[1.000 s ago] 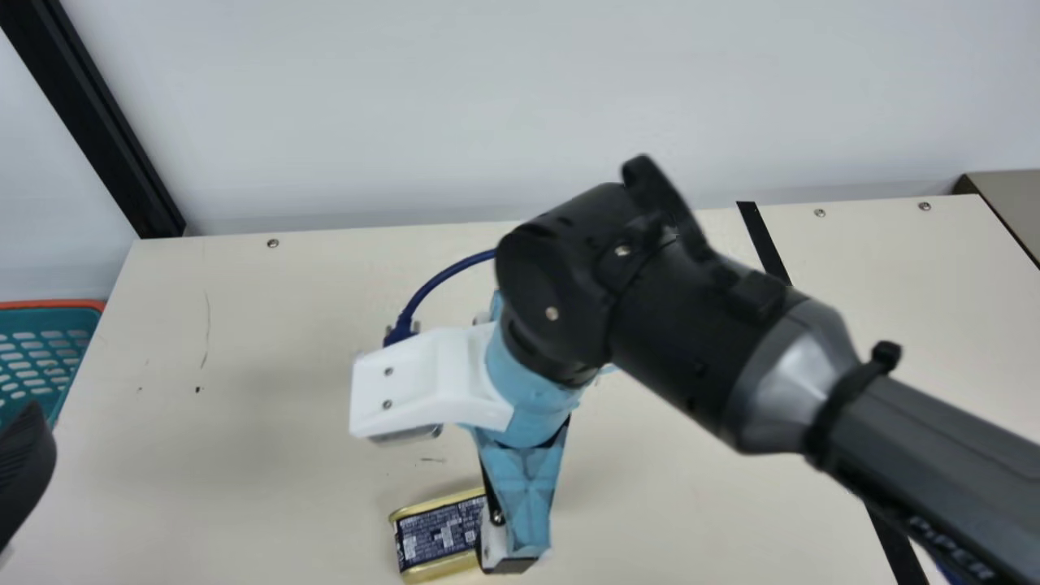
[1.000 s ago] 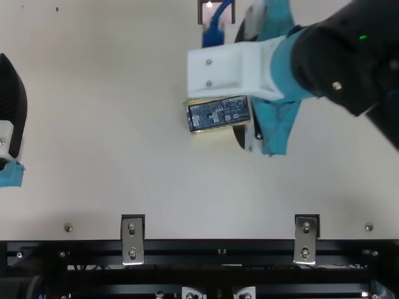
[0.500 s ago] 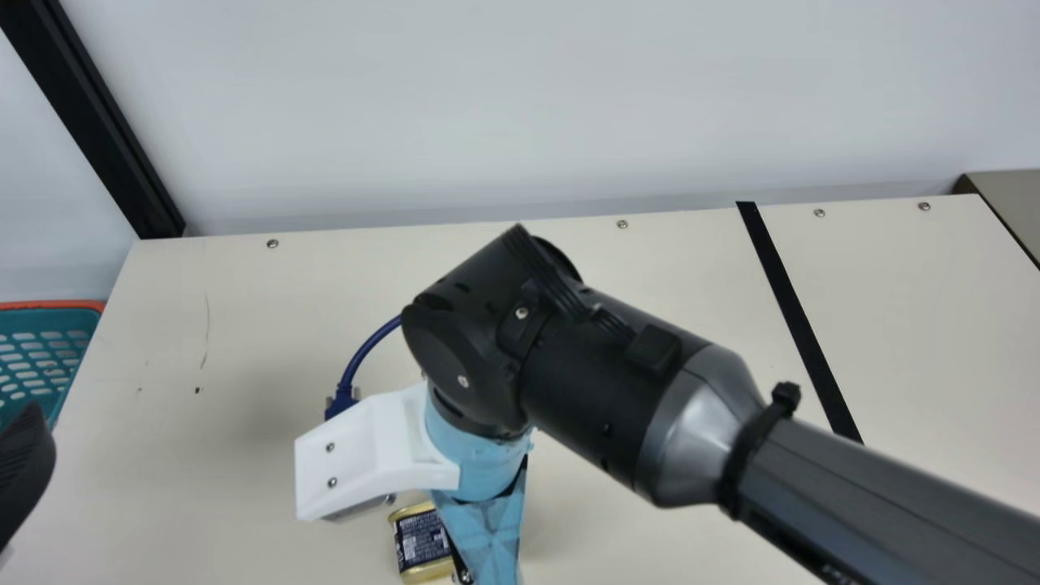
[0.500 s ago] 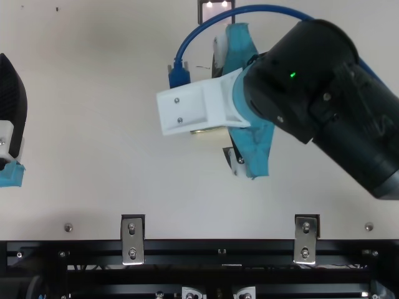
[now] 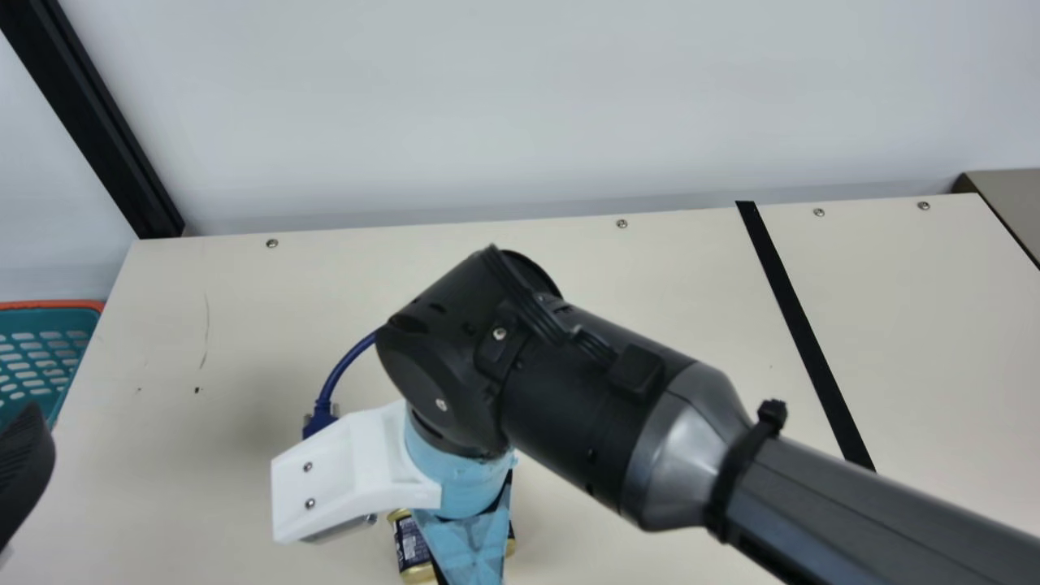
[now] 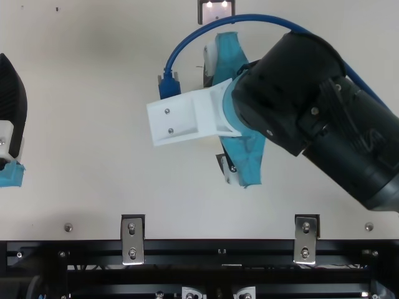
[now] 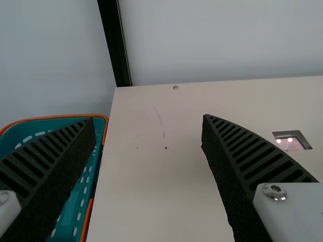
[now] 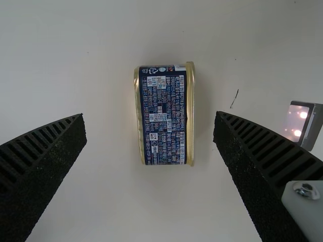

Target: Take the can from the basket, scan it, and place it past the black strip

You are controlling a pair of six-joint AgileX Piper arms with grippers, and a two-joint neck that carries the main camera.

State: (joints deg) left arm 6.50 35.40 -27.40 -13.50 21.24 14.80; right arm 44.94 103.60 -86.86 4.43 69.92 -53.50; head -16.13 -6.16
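Your right gripper [image 8: 150, 115] has swung leftward and nearer to you, and now lines up above the can [image 8: 164, 121], which hasn't moved on the bench [image 5: 666, 260]. Its fingers are spread wide either side, holding nothing, so gripping looks next, with scanning and placing apparently to follow. The scanner window [image 8: 297, 122] is near the can; mind the blue cable [image 6: 249, 17] as you lift. Your left gripper [image 7: 149, 117] is wide open and empty near the basket [image 7: 101, 117]. The black strip [image 5: 804, 337] lies off to the right.
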